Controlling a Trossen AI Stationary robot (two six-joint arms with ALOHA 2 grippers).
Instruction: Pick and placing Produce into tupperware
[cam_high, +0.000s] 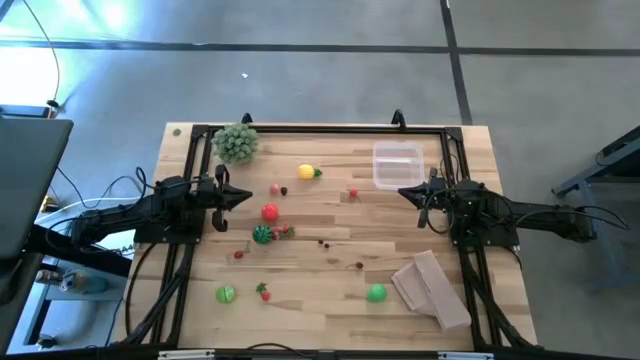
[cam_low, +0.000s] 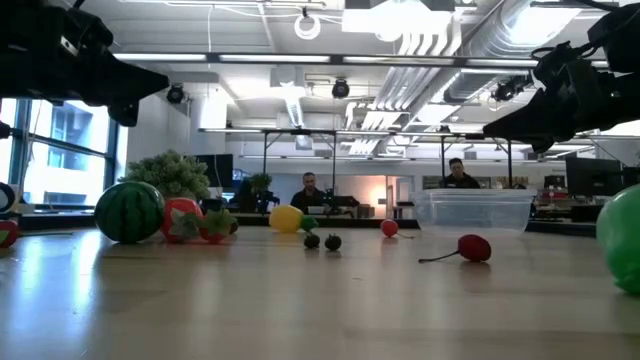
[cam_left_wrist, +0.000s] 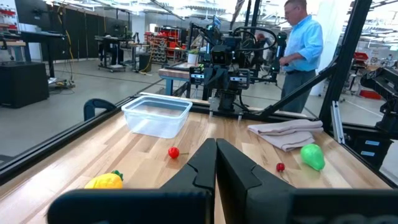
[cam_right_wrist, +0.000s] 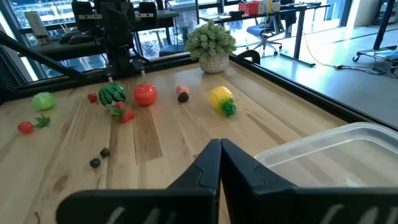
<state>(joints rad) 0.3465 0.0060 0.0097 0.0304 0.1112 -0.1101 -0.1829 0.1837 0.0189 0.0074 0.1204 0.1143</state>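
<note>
Above worktop (cam_high: 330, 300), left hand (cam_high: 243, 197) and right hand (cam_high: 405, 192) pinched shut, empty; produce (cam_high: 270, 212) scattered, tupperware (cam_high: 397, 165) empty, awaiting first pick.

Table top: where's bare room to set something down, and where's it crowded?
Free: the patch between the yellow fruit and the tupperware, and the front strip between the two green balls. Crowded: around the watermelon and tomato. The cloth fills the front-right corner.
</note>
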